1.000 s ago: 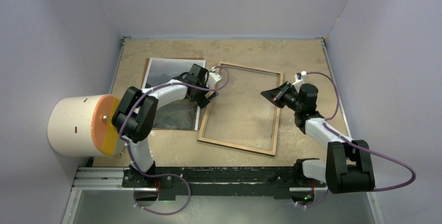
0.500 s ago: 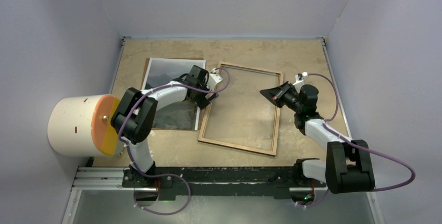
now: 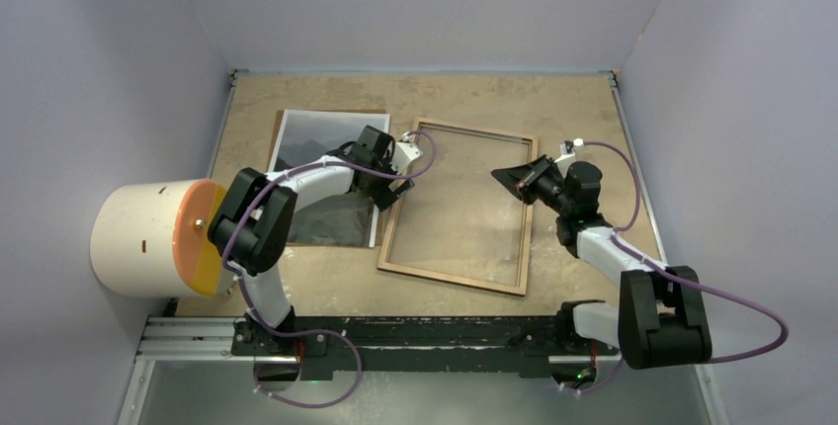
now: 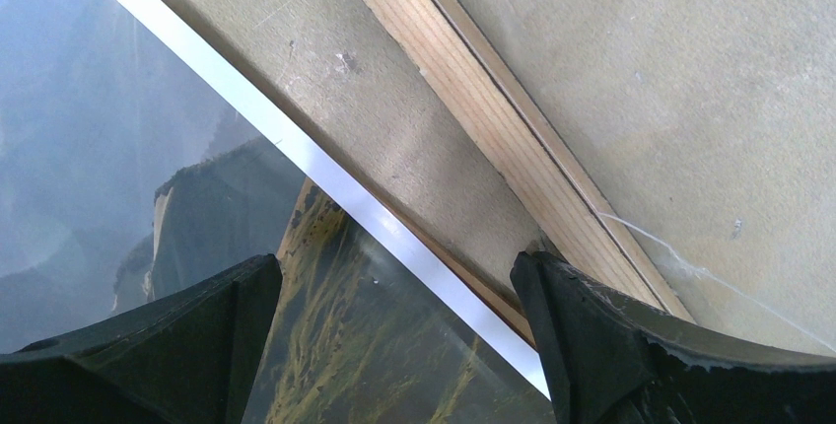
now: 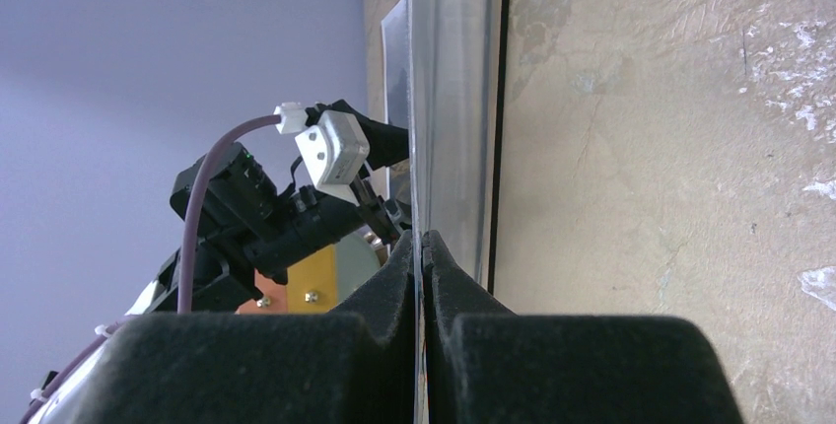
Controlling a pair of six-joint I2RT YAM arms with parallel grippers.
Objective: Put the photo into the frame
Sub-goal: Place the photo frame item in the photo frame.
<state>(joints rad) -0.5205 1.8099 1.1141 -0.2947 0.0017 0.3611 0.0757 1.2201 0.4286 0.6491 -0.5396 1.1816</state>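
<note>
Left arm [image 3: 318,174]: white curved links, chunky black joint housing [image 3: 259,219]. Right arm [image 3: 605,245]: same build, white links, black joint block [image 3: 660,318]. Purple cable [image 3: 733,298] loops wide off right arm. Matching left cable [image 3: 433,151] ends in white plug [image 5: 292,114] beside white boxy module [image 5: 335,146] at wrist. Left tool [image 4: 394,291]: two matte black wedge fingers [image 4: 168,345], edges scuffed pale. Right tool [image 5: 422,247]: broad black grainy fingers [image 5: 296,365], tapering to narrow tips.
</note>
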